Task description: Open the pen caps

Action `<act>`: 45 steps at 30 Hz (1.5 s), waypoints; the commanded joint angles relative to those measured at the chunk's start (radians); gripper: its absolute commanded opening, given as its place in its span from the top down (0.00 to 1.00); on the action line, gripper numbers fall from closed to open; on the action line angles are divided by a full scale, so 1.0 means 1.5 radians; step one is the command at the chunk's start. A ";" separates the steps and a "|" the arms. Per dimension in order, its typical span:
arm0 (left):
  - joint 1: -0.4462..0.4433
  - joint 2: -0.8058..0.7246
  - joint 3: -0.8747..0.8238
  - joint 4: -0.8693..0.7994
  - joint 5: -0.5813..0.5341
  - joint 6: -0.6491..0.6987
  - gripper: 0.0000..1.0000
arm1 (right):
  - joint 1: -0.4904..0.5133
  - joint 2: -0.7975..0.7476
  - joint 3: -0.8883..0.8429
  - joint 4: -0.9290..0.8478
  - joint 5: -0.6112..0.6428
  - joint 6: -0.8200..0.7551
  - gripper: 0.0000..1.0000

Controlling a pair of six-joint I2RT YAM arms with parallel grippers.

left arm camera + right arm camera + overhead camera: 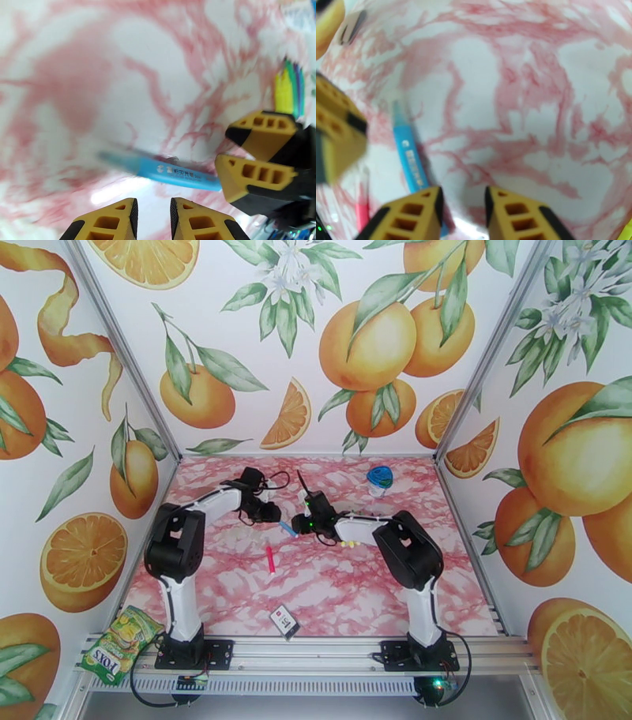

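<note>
- The left gripper (pixel 154 205) hangs low over the pink marble table (pixel 355 595), near the middle.
- Its two yellow fingers (pixel 114 219) are open just a little. The gap between them holds nothing.
- The right gripper (pixel 463 195) is just beside it, and the two point at each other, tips close together.
- The right gripper's fingers (pixel 513 217) also stand a little way apart, with only the table showing between them.
- A blue pen (pixel 177 175) sits between the two grippers. In the left wrist view one end of it meets a finger of the right gripper. In the right wrist view it runs down behind that gripper's left finger, not into the gap.
- The blue pen is blurry, so I cannot tell if its cap is on — or if it lies flat on the table.
- A pink pen (pixel 271 558) lies on the table a bit nearer the arm bases than the blue one, apart from both grippers.
- A bunch of pens (pixel 290 89) — yellow, green, purple and blue — lies side by side near the right arm. Their caps are too small to make out.
- A clear pot with a blue lid (pixel 380 479) stands far back on the right, well apart from the pens.
- A small white card (pixel 285 622) lies near the front edge of the table.
- A green and yellow candy bag (pixel 118 643) rests on the metal rail by the left arm's base.
</note>
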 commanded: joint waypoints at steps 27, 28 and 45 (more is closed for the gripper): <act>0.191 -0.271 -0.231 0.124 -0.057 -0.078 0.40 | 0.066 0.135 0.297 -0.351 0.089 -0.157 0.60; 0.191 -0.272 -0.233 0.124 -0.058 -0.077 0.40 | 0.068 0.138 0.300 -0.358 0.093 -0.160 0.60; 0.192 -0.268 -0.256 0.172 0.022 -0.085 0.39 | 0.089 0.120 0.247 -0.354 0.153 -0.157 0.83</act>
